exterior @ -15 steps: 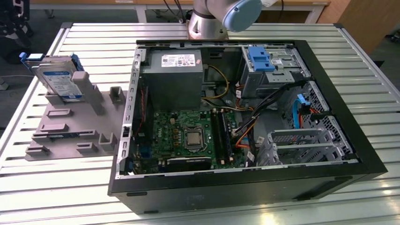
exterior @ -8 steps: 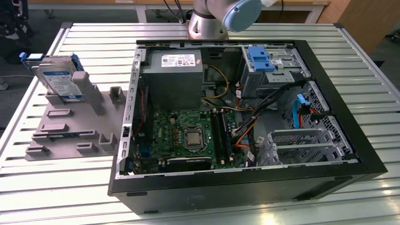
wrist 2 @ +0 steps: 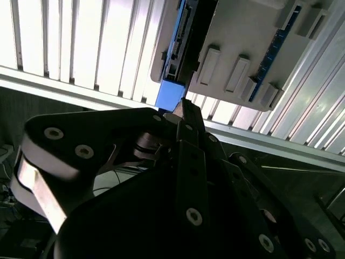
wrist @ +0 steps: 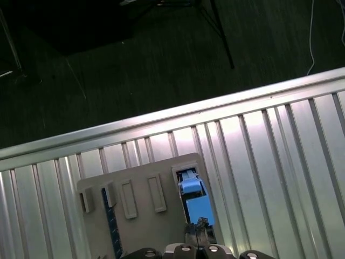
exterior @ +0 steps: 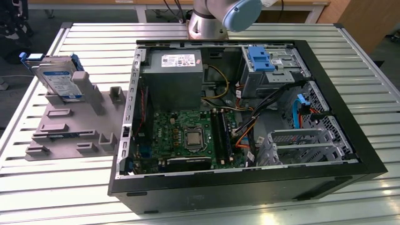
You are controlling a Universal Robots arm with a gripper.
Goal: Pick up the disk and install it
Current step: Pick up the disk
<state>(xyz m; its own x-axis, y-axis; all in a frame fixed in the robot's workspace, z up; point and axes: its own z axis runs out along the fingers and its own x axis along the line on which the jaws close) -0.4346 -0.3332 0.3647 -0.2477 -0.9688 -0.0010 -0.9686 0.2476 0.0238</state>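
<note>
The arm joint (exterior: 208,24) is showing silver-grey housing under a pale blue cap (exterior: 241,13); the black gripper (wrist 2: 184,110) is displaying round silver screws (wrist 2: 194,216) along its links.

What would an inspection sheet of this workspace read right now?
Surface: ribbed metal table carrying a fixture and a case.
Job's things: disk standing on edge in the grey fixture, at the exterior view's left; not installed.
Clutter: open computer case holding power supply, motherboard and blue bracket.
Grippers: gripper faces the fixture, apart from the disk.
Cables: black and orange cables inside the case.
Surroundings: dark floor, wooden furniture.
</note>
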